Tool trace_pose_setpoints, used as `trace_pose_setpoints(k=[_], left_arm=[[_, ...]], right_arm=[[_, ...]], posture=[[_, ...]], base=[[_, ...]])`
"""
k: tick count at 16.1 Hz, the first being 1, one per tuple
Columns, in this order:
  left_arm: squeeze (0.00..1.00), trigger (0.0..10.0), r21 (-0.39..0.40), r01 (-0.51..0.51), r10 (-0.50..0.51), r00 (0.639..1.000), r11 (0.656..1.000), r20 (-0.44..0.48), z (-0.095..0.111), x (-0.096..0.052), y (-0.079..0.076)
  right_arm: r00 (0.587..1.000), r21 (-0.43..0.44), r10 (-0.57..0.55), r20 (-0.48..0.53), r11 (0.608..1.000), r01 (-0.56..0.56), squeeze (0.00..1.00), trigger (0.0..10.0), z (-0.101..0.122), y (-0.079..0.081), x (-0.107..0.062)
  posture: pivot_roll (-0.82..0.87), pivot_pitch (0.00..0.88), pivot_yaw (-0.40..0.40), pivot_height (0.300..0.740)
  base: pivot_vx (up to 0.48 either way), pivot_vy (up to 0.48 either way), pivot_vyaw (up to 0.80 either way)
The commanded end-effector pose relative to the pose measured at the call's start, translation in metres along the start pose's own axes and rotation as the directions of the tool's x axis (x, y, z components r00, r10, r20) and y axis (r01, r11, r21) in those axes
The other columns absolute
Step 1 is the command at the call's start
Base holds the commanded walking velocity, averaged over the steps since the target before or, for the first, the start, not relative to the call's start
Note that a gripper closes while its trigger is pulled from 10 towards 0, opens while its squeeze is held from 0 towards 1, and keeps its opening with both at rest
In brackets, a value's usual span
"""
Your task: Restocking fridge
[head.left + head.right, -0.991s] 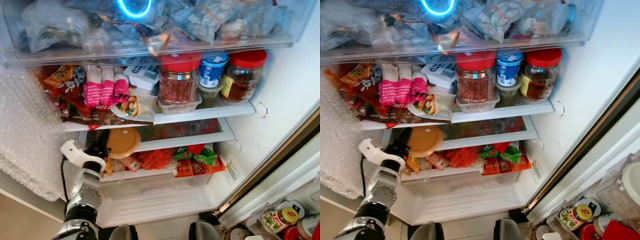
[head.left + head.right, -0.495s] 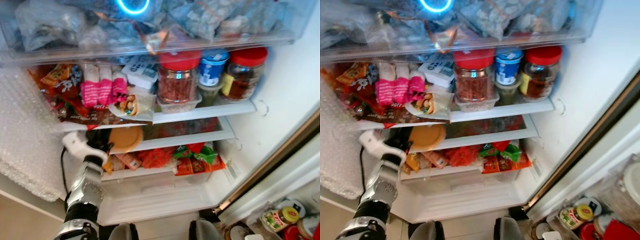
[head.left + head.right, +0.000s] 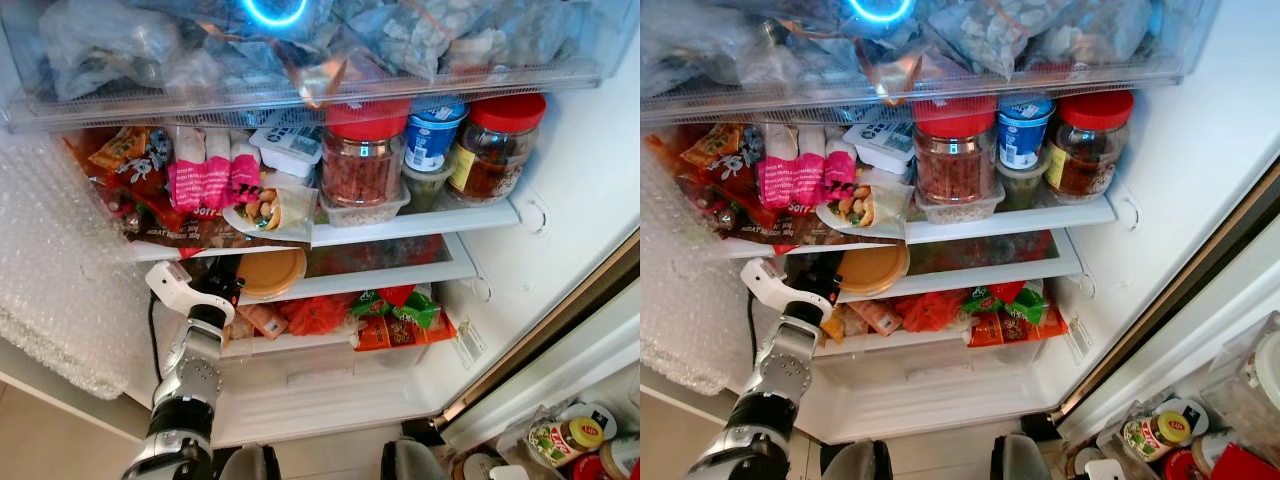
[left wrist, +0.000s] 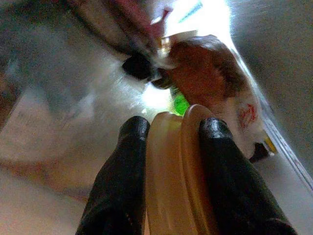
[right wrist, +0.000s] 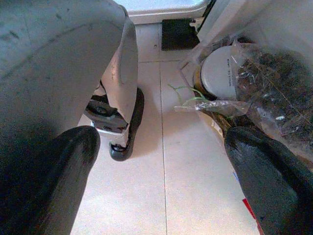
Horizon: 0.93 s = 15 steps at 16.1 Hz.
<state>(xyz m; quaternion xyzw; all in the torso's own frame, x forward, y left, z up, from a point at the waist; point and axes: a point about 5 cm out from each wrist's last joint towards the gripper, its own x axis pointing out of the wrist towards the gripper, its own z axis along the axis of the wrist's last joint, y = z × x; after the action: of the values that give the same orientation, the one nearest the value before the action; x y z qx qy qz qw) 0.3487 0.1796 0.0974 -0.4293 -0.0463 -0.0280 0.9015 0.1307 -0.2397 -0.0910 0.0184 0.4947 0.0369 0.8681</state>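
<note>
The left gripper (image 4: pixel 168 132) reaches into the open fridge (image 3: pixel 560 180), its two black fingers (image 4: pixel 124 161) clamped on the edge of a flat tan lidded container (image 3: pixel 270 272) at the left end of the middle glass shelf (image 3: pixel 400 278), just below the snack packets (image 3: pixel 205 185). The right gripper (image 5: pixel 161 147) hangs over the tiled floor (image 5: pixel 190 181), fingers spread apart

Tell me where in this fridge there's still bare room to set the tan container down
The glass shelf is bare from the tan container, held in the left gripper, rightward to the fridge wall. The shelf above is crowded: snack packets, red-lid jars, blue-lid tub. The shelf below is crammed with packets.
</note>
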Motion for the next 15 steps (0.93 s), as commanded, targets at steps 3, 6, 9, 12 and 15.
trace_pose_setpoints(k=[3,6,9,12,15], left_arm=[[0.0,10.0,-0.039,-0.034,0.033,0.999,0.999,-0.025,-0.009,0.001,0.002],[0.0,10.0,-0.035,-0.08,0.079,0.996,0.996,-0.041,-0.01,0.006,0.004],[0.0,10.0,-0.023,-0.105,0.105,0.994,0.994,-0.021,-0.003,0.01,0.005],[0.0,10.0,-0.009,-0.13,0.13,0.991,0.991,0.008,0.006,0.016,0.004],[0.0,10.0,-0.012,-0.15,0.15,0.988,0.989,0.042,0.014,0.021,0.003]], right_arm=[[1.0,0.016,-0.008,-0.016,1.0,0.008,0.0,10.0,-0.007,-0.001,-0.002],[0.999,0.022,-0.016,-0.027,1.0,0.017,0.0,10.0,-0.015,-0.004,-0.005],[0.999,0.016,-0.011,-0.032,1.0,0.011,0.0,10.0,-0.019,-0.004,-0.007],[0.999,0.017,-0.014,-0.035,1.0,0.015,0.0,10.0,-0.02,-0.005,-0.007],[0.999,0.019,-0.014,-0.037,1.0,0.015,0.0,10.0,-0.021,-0.005,-0.007]], posture=[[-0.14,0.107,0.006,0.636],[-0.17,0.125,-0.001,0.636],[-0.18,0.151,-0.001,0.636],[-0.19,0.155,-0.003,0.636],[-0.19,0.154,-0.004,0.636]], base=[[0.0,0.0,0.0],[0.0,0.0,0.0],[0.0,0.0,0.0],[0.0,0.0,0.0],[0.0,0.0,0.0]])
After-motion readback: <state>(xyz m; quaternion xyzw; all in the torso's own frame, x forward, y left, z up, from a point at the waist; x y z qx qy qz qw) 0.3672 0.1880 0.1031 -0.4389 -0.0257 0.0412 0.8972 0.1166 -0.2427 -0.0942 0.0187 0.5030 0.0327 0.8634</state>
